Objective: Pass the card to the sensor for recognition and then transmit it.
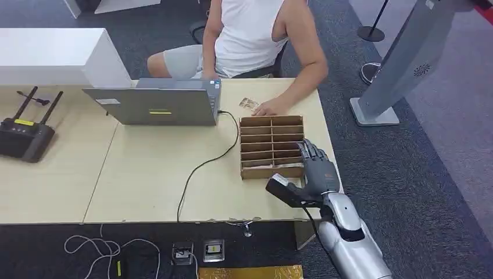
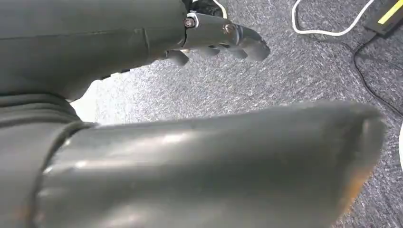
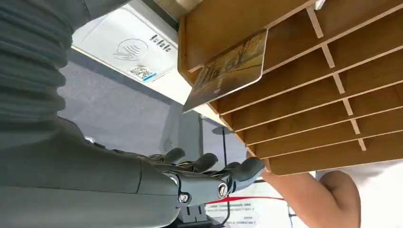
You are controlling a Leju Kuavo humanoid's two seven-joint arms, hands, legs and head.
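A wooden slotted card box (image 1: 271, 146) stands on the table's right part. A gold patterned card (image 3: 228, 69) sticks out of its nearest slot, seen as a pale strip (image 1: 279, 166) from above. The card sensor (image 1: 285, 189) sits by the table's right edge, just right of the box; its white face with a contactless symbol (image 3: 126, 47) shows in the right wrist view. My right hand (image 1: 317, 165) lies beside the box's near right corner, fingers (image 3: 209, 166) stretched out, holding nothing and apart from the card. My left hand (image 2: 223, 40) hangs over the carpet, holding nothing.
A person sits behind the table, one hand (image 1: 270, 107) resting by another card (image 1: 248, 104) behind the box. A grey laptop (image 1: 157, 104) with a black cable (image 1: 197, 168) stands mid-table, a black router (image 1: 23, 136) at far left. A grey kiosk base (image 1: 375, 113) stands to the right.
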